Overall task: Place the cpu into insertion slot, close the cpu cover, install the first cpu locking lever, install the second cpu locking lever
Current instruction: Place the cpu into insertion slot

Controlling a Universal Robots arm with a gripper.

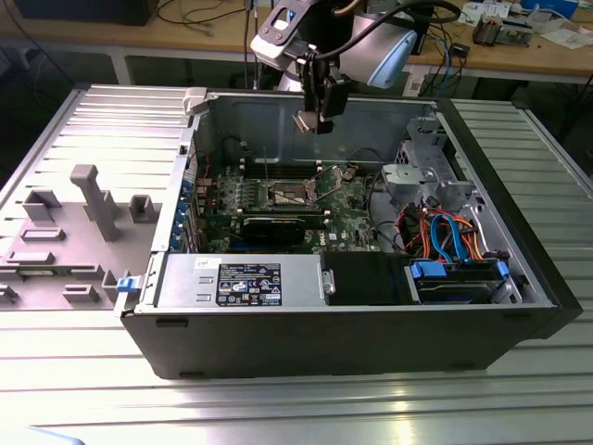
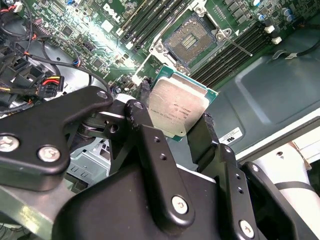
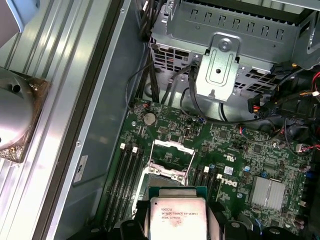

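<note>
One cpu [image 2: 179,104], printed top, clamped in gripper [image 2: 175,109] above insertion slot [image 2: 192,42].

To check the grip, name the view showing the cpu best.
Second wrist view: the cpu, metal top nearly whole, sits between the jaws. First wrist view cuts it off; exterior view shows it tiny.

The bench [image 1: 371,408] is silver metal with long grooves in its top. A big black computer case [image 1: 324,345] lies on its side in the middle of it, open side up. Right beside the case, on the exterior view's left, a flat grey plastic tray [image 1: 56,260] sits on the bench. Small blocks and one tall post [image 1: 93,199] stick up from it. In the first wrist view, a shiny round metal part [image 3: 15,110] rests on the grooved top, close to the case wall.
</note>
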